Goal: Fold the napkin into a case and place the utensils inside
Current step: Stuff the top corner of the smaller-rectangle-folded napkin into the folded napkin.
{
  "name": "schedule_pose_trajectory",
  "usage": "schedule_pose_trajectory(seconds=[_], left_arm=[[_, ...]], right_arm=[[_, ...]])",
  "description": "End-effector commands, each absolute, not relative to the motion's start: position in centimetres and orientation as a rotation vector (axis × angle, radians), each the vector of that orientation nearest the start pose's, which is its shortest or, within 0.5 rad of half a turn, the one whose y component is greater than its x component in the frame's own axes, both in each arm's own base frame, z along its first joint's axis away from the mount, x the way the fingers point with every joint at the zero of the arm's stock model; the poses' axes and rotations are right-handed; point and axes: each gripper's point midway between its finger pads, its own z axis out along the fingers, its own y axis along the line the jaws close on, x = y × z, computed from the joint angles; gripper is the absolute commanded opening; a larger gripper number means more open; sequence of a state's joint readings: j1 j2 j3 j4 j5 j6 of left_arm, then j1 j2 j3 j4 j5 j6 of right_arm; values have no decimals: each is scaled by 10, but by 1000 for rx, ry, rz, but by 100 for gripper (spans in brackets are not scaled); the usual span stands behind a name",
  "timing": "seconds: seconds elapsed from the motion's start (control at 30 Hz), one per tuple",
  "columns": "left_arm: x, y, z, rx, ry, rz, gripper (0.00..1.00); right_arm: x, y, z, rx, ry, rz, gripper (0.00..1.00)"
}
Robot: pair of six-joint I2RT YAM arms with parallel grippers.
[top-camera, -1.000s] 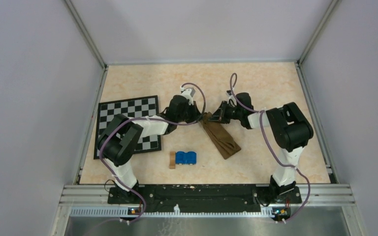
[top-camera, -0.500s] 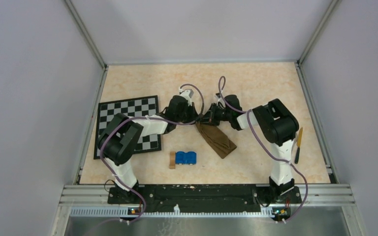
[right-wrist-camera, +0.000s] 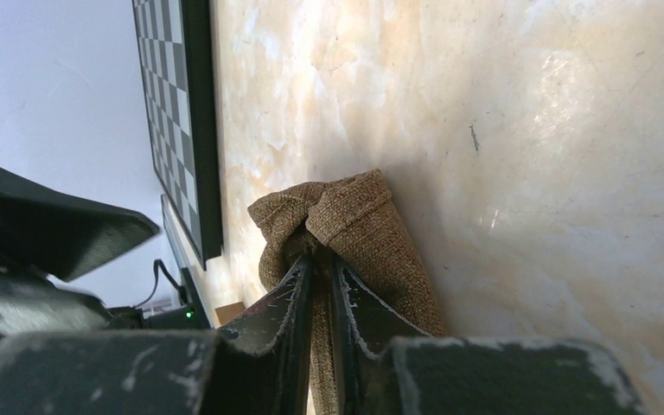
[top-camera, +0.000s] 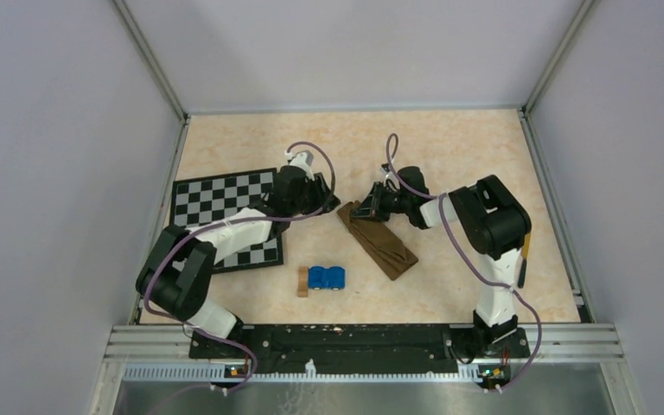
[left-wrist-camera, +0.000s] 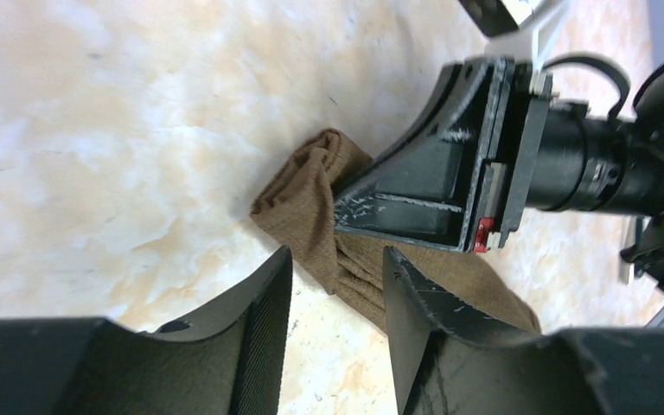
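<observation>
The napkin lies folded as a long narrow dark brown case (top-camera: 384, 244), running diagonally at mid-table. My right gripper (top-camera: 364, 209) is shut on its far left end, with the cloth pinched between the jaws in the right wrist view (right-wrist-camera: 320, 258), where the bunched end (right-wrist-camera: 354, 212) shows. My left gripper (top-camera: 329, 205) is open and empty, just left of that end. In the left wrist view my left gripper (left-wrist-camera: 337, 255) faces the case (left-wrist-camera: 311, 199) and the right gripper (left-wrist-camera: 341, 194). A tan-handled utensil (top-camera: 524, 252) shows partly behind the right arm.
A black-and-white checkered mat (top-camera: 225, 203) lies at the left under my left arm and shows in the right wrist view (right-wrist-camera: 173, 112). A blue object (top-camera: 326, 277) and a small tan wooden block (top-camera: 303, 281) sit near the front middle.
My left gripper has let go of the cloth end and drawn back to the left. My right gripper has moved left, dragging the case's far end with it.
</observation>
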State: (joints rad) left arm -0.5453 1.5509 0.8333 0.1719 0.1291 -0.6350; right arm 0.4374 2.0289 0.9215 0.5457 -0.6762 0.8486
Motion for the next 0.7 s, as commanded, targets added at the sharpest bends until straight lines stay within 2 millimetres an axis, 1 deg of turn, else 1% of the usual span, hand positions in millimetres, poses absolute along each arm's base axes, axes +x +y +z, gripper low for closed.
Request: schedule_pose_trajectory(seconds=[0.0, 0.03, 0.07, 0.13, 0.2, 0.27, 0.37, 0.43, 0.47, 0.53, 0.57, 0.6, 0.63, 0.67], left_arm=[[348, -243, 87, -169, 2288, -798, 42], [349, -245, 80, -168, 2314, -807, 38], [350, -251, 77, -159, 2333, -827, 35], [352, -256, 65, -157, 2363, -838, 26], [353, -260, 55, -155, 2385, -843, 22], [353, -266, 47, -138, 2400, -845, 20], [350, -281, 36, -94, 2430, -859, 19], [346, -291, 32, -82, 2441, -866, 18], [344, -293, 30, -79, 2446, -867, 18], [341, -293, 26, -89, 2455, -869, 18], [339, -291, 24, -89, 2462, -864, 18], [339, -288, 23, -90, 2468, -847, 17], [337, -284, 23, -88, 2469, -828, 17], [338, -279, 24, -89, 2463, -806, 18]], right_arm=[[353, 310, 54, -20, 2295, 1420, 6], [354, 310, 55, -19, 2295, 1420, 2], [355, 311, 55, -21, 2293, 1421, 0], [356, 312, 57, -28, 2289, 1428, 0], [355, 314, 58, -33, 2289, 1430, 0], [353, 318, 56, -47, 2297, 1419, 0], [347, 332, 50, -78, 2316, 1405, 0], [345, 342, 44, -107, 2329, 1364, 0], [344, 347, 40, -135, 2339, 1331, 0], [343, 352, 36, -179, 2349, 1277, 0], [344, 351, 35, -184, 2358, 1264, 0], [345, 345, 35, -180, 2367, 1250, 0], [349, 334, 39, -155, 2360, 1244, 0], [351, 324, 46, -128, 2340, 1257, 4]])
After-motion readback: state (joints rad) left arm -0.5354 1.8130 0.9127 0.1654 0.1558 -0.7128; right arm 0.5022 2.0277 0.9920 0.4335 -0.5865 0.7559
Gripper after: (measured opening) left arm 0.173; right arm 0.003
